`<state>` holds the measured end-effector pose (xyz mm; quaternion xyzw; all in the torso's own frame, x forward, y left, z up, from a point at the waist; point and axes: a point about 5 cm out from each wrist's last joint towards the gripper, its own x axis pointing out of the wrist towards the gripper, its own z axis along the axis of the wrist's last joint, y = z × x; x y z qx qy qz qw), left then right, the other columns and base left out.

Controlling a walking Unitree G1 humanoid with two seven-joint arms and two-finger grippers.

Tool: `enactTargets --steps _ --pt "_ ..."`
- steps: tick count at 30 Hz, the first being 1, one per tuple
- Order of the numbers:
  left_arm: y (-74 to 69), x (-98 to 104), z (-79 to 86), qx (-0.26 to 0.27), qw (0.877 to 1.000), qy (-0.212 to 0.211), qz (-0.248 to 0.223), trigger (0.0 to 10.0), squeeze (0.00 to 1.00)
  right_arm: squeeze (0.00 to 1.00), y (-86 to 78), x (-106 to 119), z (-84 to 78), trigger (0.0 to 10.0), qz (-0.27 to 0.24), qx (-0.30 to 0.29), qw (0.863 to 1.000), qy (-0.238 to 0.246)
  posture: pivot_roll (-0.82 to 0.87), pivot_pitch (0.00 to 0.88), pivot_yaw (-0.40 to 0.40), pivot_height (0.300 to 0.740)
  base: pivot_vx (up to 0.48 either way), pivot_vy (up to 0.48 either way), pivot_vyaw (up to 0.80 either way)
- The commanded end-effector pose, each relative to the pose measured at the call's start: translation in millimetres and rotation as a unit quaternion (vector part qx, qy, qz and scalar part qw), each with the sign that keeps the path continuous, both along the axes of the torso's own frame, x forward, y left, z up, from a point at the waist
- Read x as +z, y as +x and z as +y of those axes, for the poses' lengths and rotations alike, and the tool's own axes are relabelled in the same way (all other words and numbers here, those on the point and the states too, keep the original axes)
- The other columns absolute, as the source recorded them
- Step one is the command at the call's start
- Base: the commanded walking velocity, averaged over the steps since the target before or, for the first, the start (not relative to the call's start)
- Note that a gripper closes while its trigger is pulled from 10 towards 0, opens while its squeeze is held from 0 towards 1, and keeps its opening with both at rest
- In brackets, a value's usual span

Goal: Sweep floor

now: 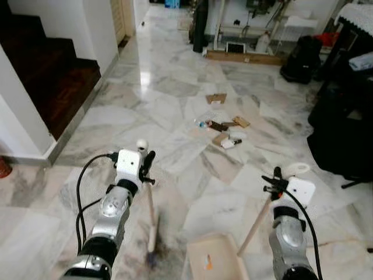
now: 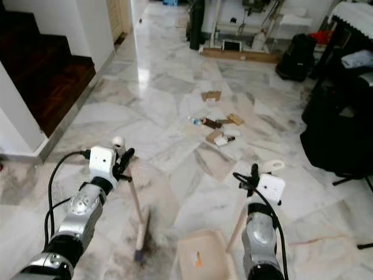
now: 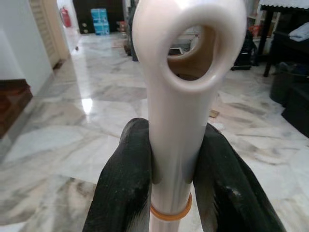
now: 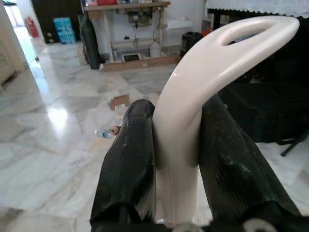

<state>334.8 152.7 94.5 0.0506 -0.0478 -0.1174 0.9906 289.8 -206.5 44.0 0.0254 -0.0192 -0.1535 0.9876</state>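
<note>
My left gripper (image 1: 147, 165) is shut on the cream handle of a small broom (image 1: 152, 220), whose brush rests on the marble floor just ahead of me. In the left wrist view both black fingers (image 3: 126, 183) clamp that broom handle (image 3: 179, 111). My right gripper (image 1: 275, 179) is shut on the long handle of a beige dustpan (image 1: 214, 256), which lies flat on the floor between my arms. The right wrist view has the dustpan handle (image 4: 193, 116) pinched between its fingers (image 4: 129, 164). A pile of litter (image 1: 224, 123), cardboard scraps and a small bottle, lies further ahead.
A dark wooden staircase (image 1: 49, 76) rises at the left behind a white wall. Black furniture and bags (image 1: 344, 122) crowd the right side. A low shelf with boxes (image 1: 245, 52) stands at the far end of the marble floor (image 1: 145, 105).
</note>
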Motion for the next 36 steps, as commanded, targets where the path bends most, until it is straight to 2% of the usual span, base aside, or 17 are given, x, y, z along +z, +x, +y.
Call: enactTargets --steps 1,8,17,36 --pt "3.1 5 -0.4 -0.002 1.000 0.001 -0.012 10.0 0.00 0.00 5.4 10 0.0 10.0 -0.027 0.000 1.000 -0.002 0.12 0.000 -0.030 0.740 0.000 0.000 0.00" --pt "7.2 11 0.6 0.001 1.000 0.004 -0.018 10.0 0.00 0.00 8.0 13 2.4 10.0 -0.032 0.002 0.999 0.000 0.12 0.004 -0.018 0.740 0.000 0.000 0.00" --pt "10.4 15 1.3 0.007 1.000 0.005 -0.023 10.0 0.00 0.00 9.4 16 4.7 10.0 -0.037 0.009 0.999 0.002 0.13 0.062 -0.029 0.740 0.336 0.000 0.00" --pt "10.4 14 2.4 0.019 1.000 -0.002 -0.023 10.0 0.00 0.00 10.5 20 -3.7 10.0 -0.040 0.003 0.999 -0.005 0.10 0.080 -0.048 0.740 0.351 0.000 0.00"
